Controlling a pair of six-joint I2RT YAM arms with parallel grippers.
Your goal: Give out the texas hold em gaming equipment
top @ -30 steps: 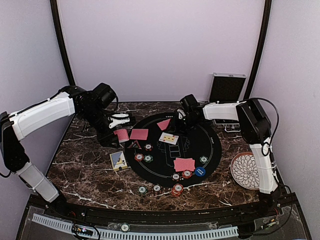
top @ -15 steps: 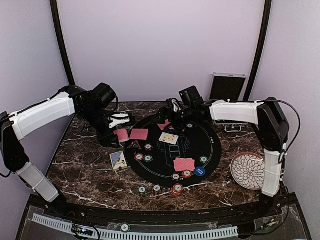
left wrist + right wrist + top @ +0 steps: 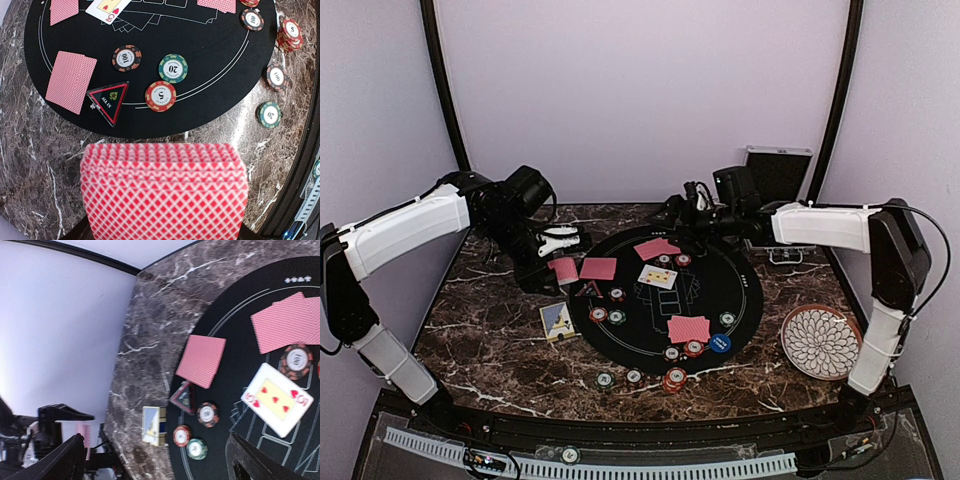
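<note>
My left gripper [image 3: 560, 258] pinched the card deck [image 3: 164, 192]; the right gripper [image 3: 675, 215], spread, hung to its right at the mat's [image 3: 740, 290] far edge.

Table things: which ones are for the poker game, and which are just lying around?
For the game: red-backed cards, face-up card, chips, blue button, triangle marker, held stack of cards.
Just lying about: silver case, patterned plate.
</note>
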